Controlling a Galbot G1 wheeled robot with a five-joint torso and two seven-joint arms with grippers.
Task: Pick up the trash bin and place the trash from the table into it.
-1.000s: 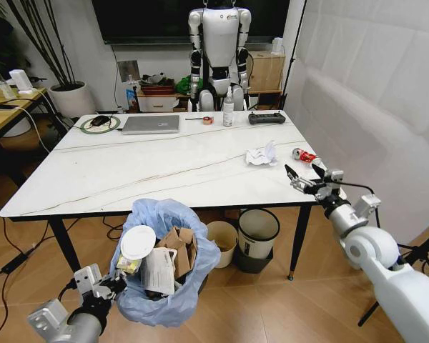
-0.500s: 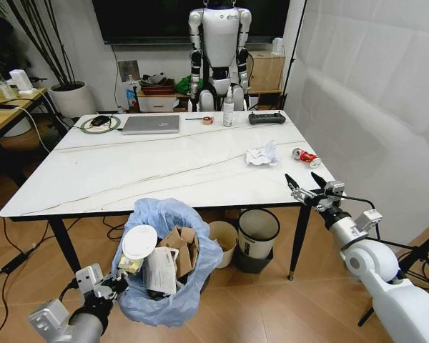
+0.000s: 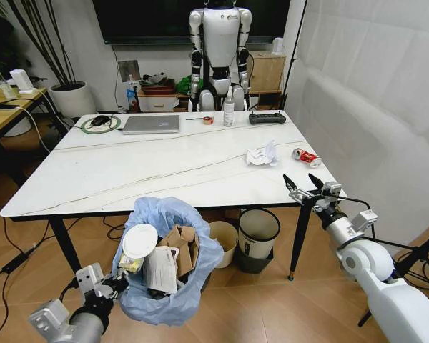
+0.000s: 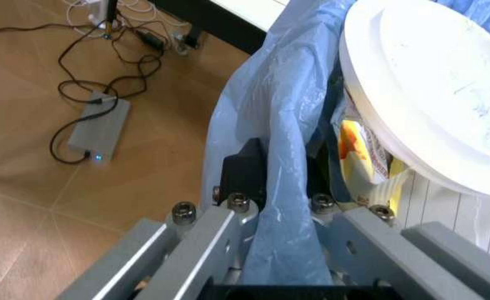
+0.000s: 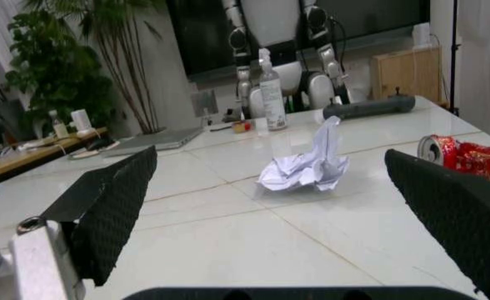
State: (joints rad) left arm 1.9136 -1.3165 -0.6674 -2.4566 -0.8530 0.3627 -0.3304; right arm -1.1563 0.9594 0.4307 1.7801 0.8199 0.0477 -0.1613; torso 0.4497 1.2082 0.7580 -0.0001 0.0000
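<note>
The right gripper, jaws wide and empty, hangs at the table edge, with the tissue just ahead and the can alongside, while the left gripper clamps the bin

Both arms are silver-white with rounded joint housings. The right gripper has black, cross-hatched finger pads, and a thin black cable loops at its wrist. The left gripper has grey metal bars fastened with round-headed screws.

Right gripper, fingers apart
</note>
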